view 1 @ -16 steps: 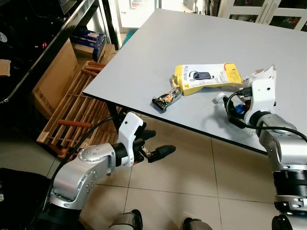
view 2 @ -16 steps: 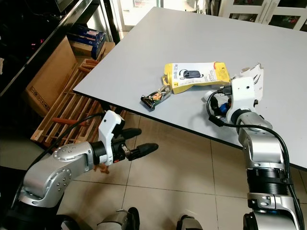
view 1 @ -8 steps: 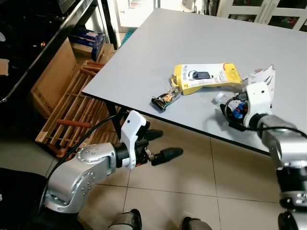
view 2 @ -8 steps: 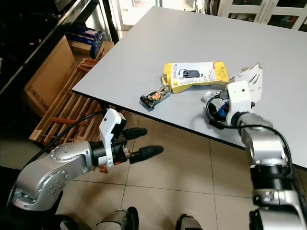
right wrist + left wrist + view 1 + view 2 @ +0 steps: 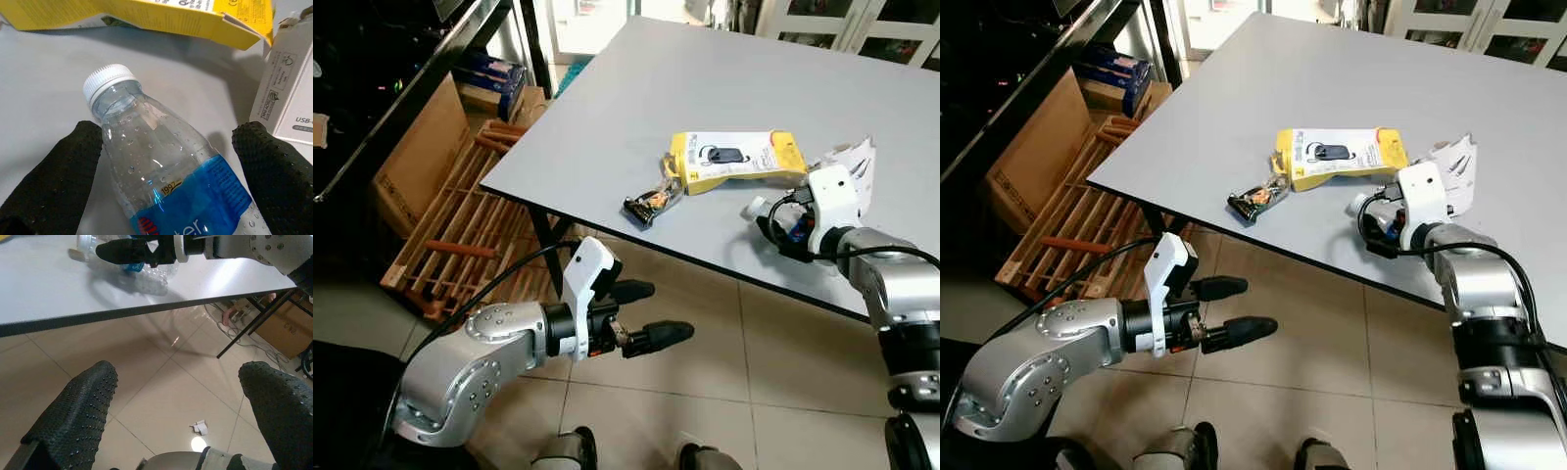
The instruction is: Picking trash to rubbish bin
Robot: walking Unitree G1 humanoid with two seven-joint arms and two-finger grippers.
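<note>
A clear plastic water bottle (image 5: 166, 166) with a white cap and blue label lies on its side on the grey table (image 5: 724, 69), at the right of the head views near the table's front edge. The right hand (image 5: 164, 161) has its two black fingers (image 5: 54, 181) spread on either side of the bottle, released, not yet closed on it. Just beyond the bottle lie a yellow package (image 5: 734, 159) and a white box (image 5: 293, 93); a small snack wrapper (image 5: 653, 203) sits left of them, toward the table's near corner. The left hand (image 5: 641, 313) hangs low at lower centre, over the tiled floor (image 5: 783, 392) below the table edge, fingers apart and holding nothing.
</note>
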